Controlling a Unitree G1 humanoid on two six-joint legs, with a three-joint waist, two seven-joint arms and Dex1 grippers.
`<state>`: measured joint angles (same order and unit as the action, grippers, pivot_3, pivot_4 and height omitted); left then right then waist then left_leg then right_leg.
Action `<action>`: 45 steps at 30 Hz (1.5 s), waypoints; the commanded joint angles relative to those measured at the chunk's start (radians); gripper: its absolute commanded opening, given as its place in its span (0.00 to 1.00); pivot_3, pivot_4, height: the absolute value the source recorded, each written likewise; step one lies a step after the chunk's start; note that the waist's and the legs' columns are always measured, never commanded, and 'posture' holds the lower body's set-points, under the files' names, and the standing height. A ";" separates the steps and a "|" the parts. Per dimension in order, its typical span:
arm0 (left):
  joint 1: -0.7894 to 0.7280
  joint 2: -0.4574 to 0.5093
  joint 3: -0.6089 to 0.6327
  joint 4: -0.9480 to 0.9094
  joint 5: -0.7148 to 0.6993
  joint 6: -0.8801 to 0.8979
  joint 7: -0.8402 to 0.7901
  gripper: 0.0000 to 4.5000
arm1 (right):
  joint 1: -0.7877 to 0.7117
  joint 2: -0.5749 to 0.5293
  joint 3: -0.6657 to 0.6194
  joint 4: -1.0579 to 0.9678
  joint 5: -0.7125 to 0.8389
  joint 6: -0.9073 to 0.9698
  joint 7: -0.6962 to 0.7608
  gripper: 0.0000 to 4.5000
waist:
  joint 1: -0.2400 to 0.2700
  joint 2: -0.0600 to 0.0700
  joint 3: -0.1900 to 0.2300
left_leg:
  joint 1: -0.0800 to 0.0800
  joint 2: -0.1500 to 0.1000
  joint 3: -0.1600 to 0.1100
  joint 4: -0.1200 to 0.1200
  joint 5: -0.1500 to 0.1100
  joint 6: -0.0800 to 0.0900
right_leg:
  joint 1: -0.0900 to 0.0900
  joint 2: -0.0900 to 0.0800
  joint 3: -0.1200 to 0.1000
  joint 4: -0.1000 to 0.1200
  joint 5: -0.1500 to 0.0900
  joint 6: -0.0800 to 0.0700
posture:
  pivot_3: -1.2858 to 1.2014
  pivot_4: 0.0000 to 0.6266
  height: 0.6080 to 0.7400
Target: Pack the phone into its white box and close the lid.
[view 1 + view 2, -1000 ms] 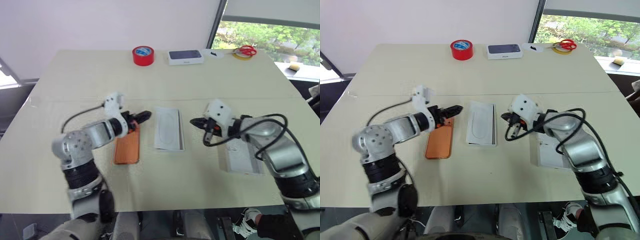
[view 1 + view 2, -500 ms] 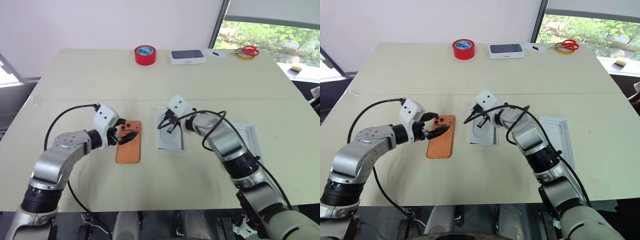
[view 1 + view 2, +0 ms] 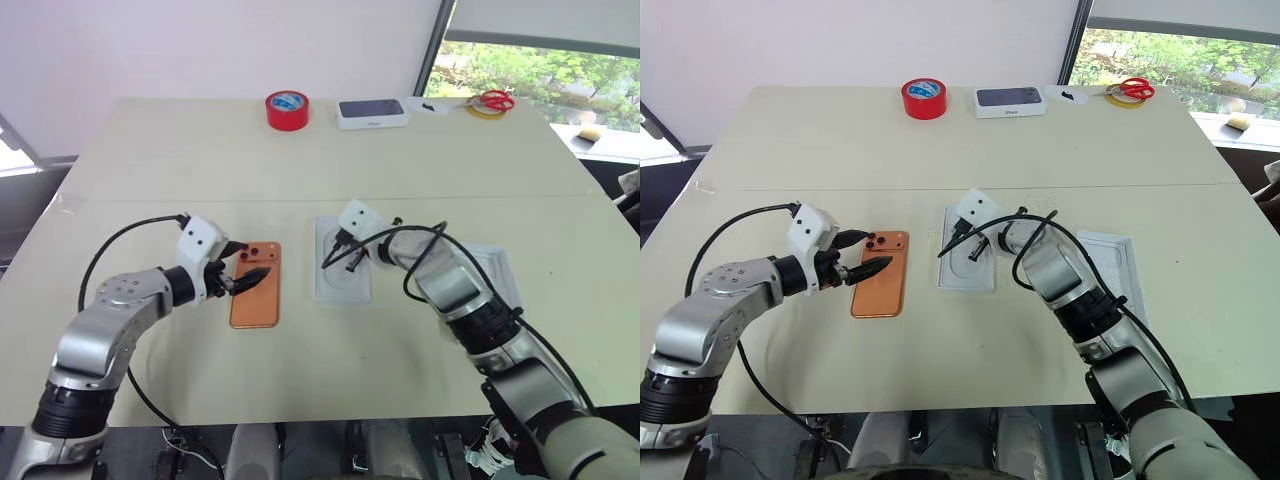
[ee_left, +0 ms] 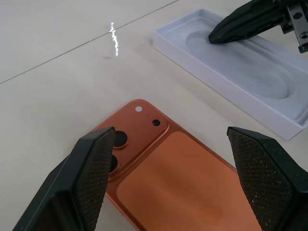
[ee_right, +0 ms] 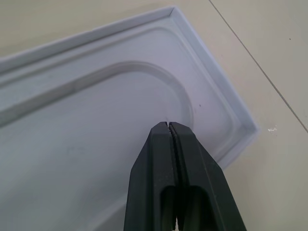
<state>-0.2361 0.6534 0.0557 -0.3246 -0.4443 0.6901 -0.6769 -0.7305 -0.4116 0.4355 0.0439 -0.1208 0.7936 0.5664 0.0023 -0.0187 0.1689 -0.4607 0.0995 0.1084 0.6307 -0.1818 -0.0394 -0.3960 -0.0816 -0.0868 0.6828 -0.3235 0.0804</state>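
phone (image 3: 255, 285) beside white box (image 3: 342, 284), bare table (image 3: 330, 350) around

Cream table (image 3: 400, 150) before a white wall (image 3: 200, 45), window (image 3: 540, 65) right.

The phone (image 4: 183, 187) runs off the left wrist view's edge, and the left gripper's fingers (image 4: 89, 178) cover part of its lens block. The white box (image 5: 96, 120) is cut by the right wrist view's edges; whether the closed fingertips (image 5: 168, 132) touch its floor can't be told. Past the right arm, a white tray (image 3: 500, 275) lies partly hidden. The small box (image 3: 372, 113) at the table's far edge has print too small to read.
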 commanded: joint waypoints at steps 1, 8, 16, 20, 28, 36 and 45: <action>-0.009 -0.002 0.013 -0.027 -0.003 -0.017 0.000 0.87 | -0.001 -0.010 0.007 -0.065 -0.023 -0.013 0.018 0.01 | -0.002 0.000 0.000 | 0.000 0.000 0.000 0.000 0.000 0.000 | 0.000 0.000 0.000 0.000 0.000 0.000 | 0.52 0.24 0.93; -0.046 -0.033 0.167 0.028 -0.116 0.216 0.112 0.93 | 0.018 0.028 -0.061 -0.201 0.046 -0.037 0.055 0.00 | -0.015 0.000 0.000 | 0.000 0.000 0.000 0.000 0.000 0.000 | 0.000 0.000 0.000 0.001 0.000 0.000 | 0.52 0.24 0.93; -0.026 -0.034 0.405 -0.045 -0.302 0.633 0.233 1.00 | -0.016 0.080 0.052 -0.294 0.109 0.032 0.167 0.00 | -0.018 0.000 0.000 | 0.000 0.001 -0.001 0.000 0.000 0.000 | 0.000 0.001 0.000 0.001 0.000 0.000 | 0.52 0.24 0.93; -0.053 -0.078 0.476 -0.066 -0.360 0.826 0.280 1.00 | -0.044 0.087 0.162 -0.234 0.058 0.015 0.185 0.00 | -0.013 -0.001 0.000 | 0.000 0.000 -0.002 0.001 0.000 0.000 | 0.001 0.000 0.000 0.001 0.000 0.000 | 0.52 0.24 0.93; -0.035 -0.151 0.457 -0.043 -0.459 0.924 0.374 1.00 | -0.083 0.116 0.270 -0.118 -0.014 -0.020 0.195 0.00 | -0.015 -0.001 -0.001 | 0.001 0.000 -0.002 0.000 0.000 0.000 | 0.001 0.000 0.000 0.001 0.000 0.000 | 0.52 0.24 0.93; -0.043 -0.228 0.421 -0.007 -0.639 0.924 0.519 1.00 | -0.084 0.147 0.290 -0.092 -0.039 -0.021 0.217 0.00 | -0.013 -0.001 -0.002 | 0.002 0.000 -0.002 0.000 0.000 0.000 | 0.003 -0.001 0.000 0.001 0.000 0.000 | 0.52 0.24 0.93; -0.076 -0.270 0.405 0.033 -0.800 0.924 0.652 1.00 | -0.078 0.168 0.277 -0.065 -0.067 -0.032 0.212 0.00 | -0.012 -0.001 -0.002 | 0.006 0.000 -0.003 0.000 0.000 0.000 | 0.007 -0.001 0.000 0.001 0.000 0.000 | 0.52 0.24 0.93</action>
<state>-0.3067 0.4221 0.5036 -0.3094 -1.1604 1.5857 -0.0258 -0.7989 -0.2589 0.7190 -0.0171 -0.1830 0.7787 0.7827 -0.0097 -0.0197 0.1667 -0.4543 0.0990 0.1052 0.6307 -0.1818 -0.0397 -0.3889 -0.0826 -0.0870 0.6836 -0.3235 0.0804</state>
